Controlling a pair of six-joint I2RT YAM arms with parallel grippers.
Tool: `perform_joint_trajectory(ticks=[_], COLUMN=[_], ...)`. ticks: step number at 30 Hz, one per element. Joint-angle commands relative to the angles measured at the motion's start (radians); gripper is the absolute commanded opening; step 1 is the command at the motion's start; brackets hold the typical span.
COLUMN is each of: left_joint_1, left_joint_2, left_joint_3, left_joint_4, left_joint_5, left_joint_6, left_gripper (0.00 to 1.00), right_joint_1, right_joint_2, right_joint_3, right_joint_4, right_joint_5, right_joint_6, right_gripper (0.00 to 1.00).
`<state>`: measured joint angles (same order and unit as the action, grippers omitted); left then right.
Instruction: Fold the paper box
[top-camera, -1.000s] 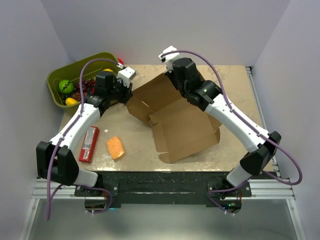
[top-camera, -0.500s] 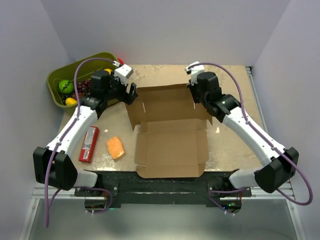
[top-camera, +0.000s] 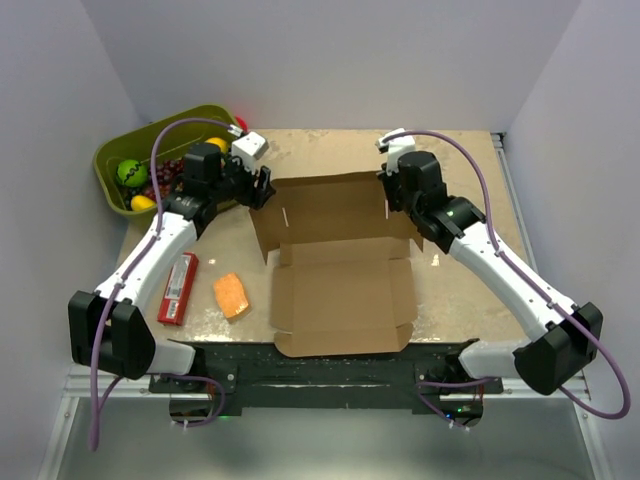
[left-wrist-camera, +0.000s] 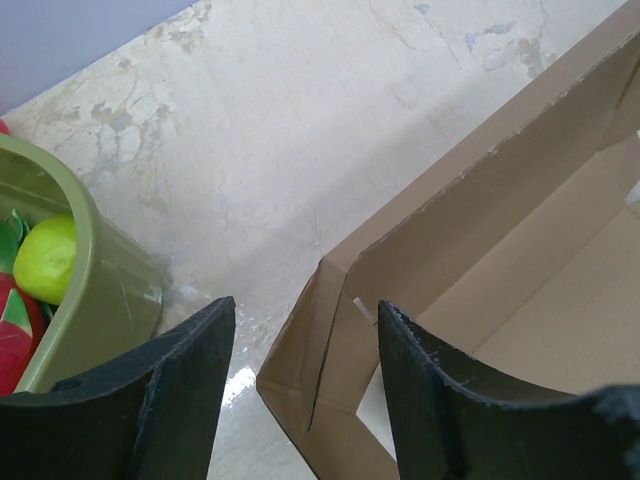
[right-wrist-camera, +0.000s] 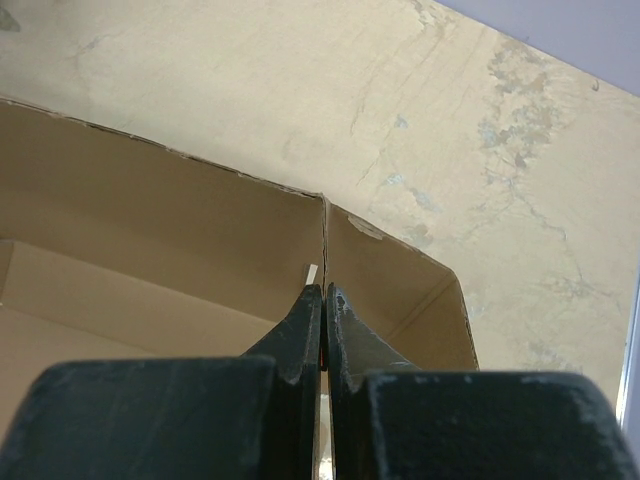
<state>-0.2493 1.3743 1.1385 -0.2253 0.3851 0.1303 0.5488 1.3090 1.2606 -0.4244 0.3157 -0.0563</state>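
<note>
The paper box (top-camera: 340, 290), brown corrugated cardboard, lies open and square to the table's front edge, its back wall standing up. My left gripper (top-camera: 265, 190) is open at the box's far left corner. In the left wrist view its fingers straddle the folded corner flap (left-wrist-camera: 330, 350) of the paper box (left-wrist-camera: 520, 200) without touching it. My right gripper (top-camera: 392, 205) is shut at the far right corner. In the right wrist view its fingertips (right-wrist-camera: 325, 288) pinch the corner seam of the paper box (right-wrist-camera: 150, 210); a thin edge of cardboard shows between them.
An olive-green bin (top-camera: 115, 165) with fruit stands at the back left, close behind my left gripper, and shows as a bin (left-wrist-camera: 100, 290) in the left wrist view. An orange block (top-camera: 231, 295) and a red bar (top-camera: 178, 288) lie left of the box.
The box, tilted and skewed a second ago, now lies flat and square. My right gripper swung right with it. My left gripper opened at the left corner.
</note>
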Motion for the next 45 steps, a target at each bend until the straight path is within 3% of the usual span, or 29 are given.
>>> perform_joint_trajectory(ticks=[1,3,12,23,27,28,30,31,33,34,35,38,45], left_joint_1=[-0.008,-0.018,-0.093,-0.102,-0.111,-0.114,-0.12,-0.126,-0.146,-0.153,-0.159,-0.185,-0.234], left_joint_2=[-0.015,-0.015,0.008,0.045,0.045,0.043,0.04,0.034,0.019,0.013,0.009,-0.007,-0.035], left_joint_3=[-0.002,-0.008,0.001,-0.019,-0.034,-0.037,-0.051,-0.057,-0.086,-0.1,-0.105,-0.128,-0.169], left_joint_4=[0.033,0.043,0.015,0.076,0.095,0.104,0.118,0.132,0.164,0.171,0.176,0.202,0.279], left_joint_5=[-0.04,-0.043,-0.196,-0.218,-0.244,-0.255,-0.293,-0.305,-0.354,-0.37,-0.382,-0.443,-0.509], left_joint_6=[-0.018,-0.021,-0.069,-0.265,-0.262,-0.252,-0.222,-0.209,-0.181,-0.173,-0.172,-0.17,-0.195], left_gripper=[0.6,0.57,0.22,0.12,0.07,0.05,0.0,0.0,0.0,0.0,0.0,0.0,0.0], right_joint_1=[-0.006,-0.006,-0.004,-0.004,-0.006,-0.004,-0.006,-0.006,-0.004,-0.004,-0.006,-0.004,-0.001], right_joint_2=[-0.027,-0.03,-0.034,-0.112,-0.136,-0.136,-0.145,-0.151,-0.181,-0.197,-0.212,-0.283,-0.353], right_joint_3=[0.003,0.003,-0.016,-0.191,-0.233,-0.228,-0.214,-0.211,-0.207,-0.21,-0.21,-0.207,-0.28], right_joint_4=[0.053,0.056,0.088,0.286,0.308,0.279,0.25,0.224,0.196,0.179,0.17,0.148,0.292], right_joint_5=[0.029,0.045,0.097,0.118,0.141,0.143,0.161,0.171,0.192,0.2,0.204,0.2,-0.166], right_joint_6=[0.032,0.041,0.101,0.233,0.262,0.269,0.291,0.3,0.34,0.352,0.381,0.461,0.763], right_gripper=[0.0,0.0,0.0,0.0,0.01,0.12,0.19,0.38,0.54,0.67,0.73,0.81,0.83])
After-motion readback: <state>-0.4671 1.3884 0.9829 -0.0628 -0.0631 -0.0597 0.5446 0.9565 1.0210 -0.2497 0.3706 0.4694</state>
